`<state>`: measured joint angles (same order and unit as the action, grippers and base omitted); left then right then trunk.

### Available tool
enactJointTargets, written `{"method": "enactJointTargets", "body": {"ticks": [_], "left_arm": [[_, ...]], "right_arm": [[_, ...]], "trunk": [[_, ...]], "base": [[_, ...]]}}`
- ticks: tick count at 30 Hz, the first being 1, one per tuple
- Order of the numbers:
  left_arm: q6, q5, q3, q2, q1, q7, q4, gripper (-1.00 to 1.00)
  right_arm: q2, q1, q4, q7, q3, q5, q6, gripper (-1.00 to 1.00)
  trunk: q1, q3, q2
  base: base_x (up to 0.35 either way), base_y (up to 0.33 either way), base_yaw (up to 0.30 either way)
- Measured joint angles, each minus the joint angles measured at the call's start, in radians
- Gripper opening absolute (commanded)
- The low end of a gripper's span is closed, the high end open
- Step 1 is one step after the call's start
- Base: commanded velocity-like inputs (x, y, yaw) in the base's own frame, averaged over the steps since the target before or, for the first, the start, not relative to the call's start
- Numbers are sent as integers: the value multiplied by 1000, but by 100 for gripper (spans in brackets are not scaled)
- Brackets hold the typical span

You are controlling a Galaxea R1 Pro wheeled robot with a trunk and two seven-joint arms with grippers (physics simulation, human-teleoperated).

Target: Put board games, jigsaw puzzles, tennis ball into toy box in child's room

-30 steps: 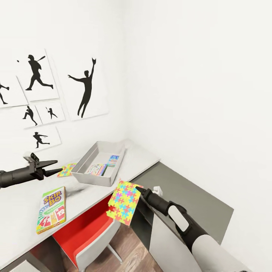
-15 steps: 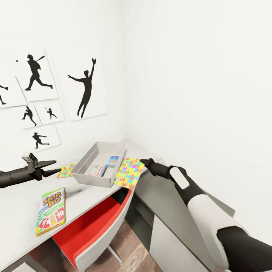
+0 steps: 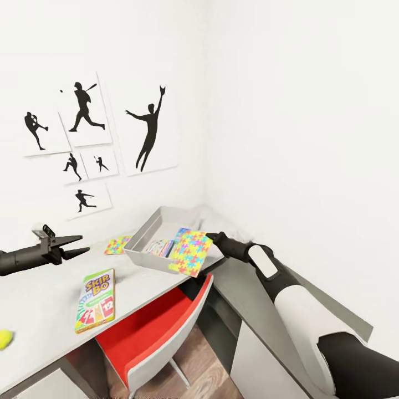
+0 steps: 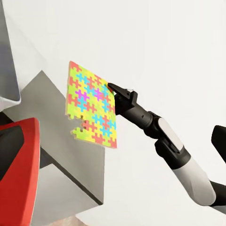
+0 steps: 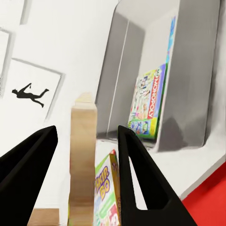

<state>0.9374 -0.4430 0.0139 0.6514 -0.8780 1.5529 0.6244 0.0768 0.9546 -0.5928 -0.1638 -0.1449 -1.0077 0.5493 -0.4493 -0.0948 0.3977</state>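
Black fingers of the right gripper (image 3: pixel 213 239) pinch one edge of a jigsaw puzzle (image 3: pixel 190 252), at centre frame in the head view. The panel tilts over the near rim of the toy box (image 3: pixel 145 260), part above the bin and part overhanging the table (image 3: pixel 50 288) edge. Seen from the left wrist, the puzzle (image 4: pixel 92 111) hangs nearly flat from that single edge grip by the right gripper (image 4: pixel 112 89), which suggests a thin, stiff and light board. A hold near a corner, as here, may let it swing, and the smooth face may slip if the pinch loosens. One notched corner looks delicate.

Inside the toy box (image 5: pixel 188 70), the right wrist view shows two board games (image 5: pixel 150 106) lying flat on its bottom. At left of the head view the left gripper (image 3: pixel 71 247) hovers over the table, its jaws parted and empty. Below it lies the SKIP BO game (image 3: pixel 96 300); a second puzzle (image 3: pixel 118 244) lies beside the bin. At the lower left edge sits the tennis ball (image 3: pixel 4 338).
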Motion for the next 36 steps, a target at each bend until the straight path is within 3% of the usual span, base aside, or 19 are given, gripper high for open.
{"method": "enactJointTargets", "body": {"ticks": [8,23,36], "left_arm": [[0,0,0,0,0,0,0,100],[0,0,0,0,0,0,0,100],[0,0,0,0,0,0,0,100]], "right_arm": [[0,0,-1,0,2,2,-2,-100],[-4,0,-6,1,3,4,-6,-100],[-8,0,-6,1,4,5,-7,-100]], "trunk": [[0,0,0],[0,0,0],[0,0,0]], "base": [[0,0,248],[21,0,31],[160,0,270]]}}
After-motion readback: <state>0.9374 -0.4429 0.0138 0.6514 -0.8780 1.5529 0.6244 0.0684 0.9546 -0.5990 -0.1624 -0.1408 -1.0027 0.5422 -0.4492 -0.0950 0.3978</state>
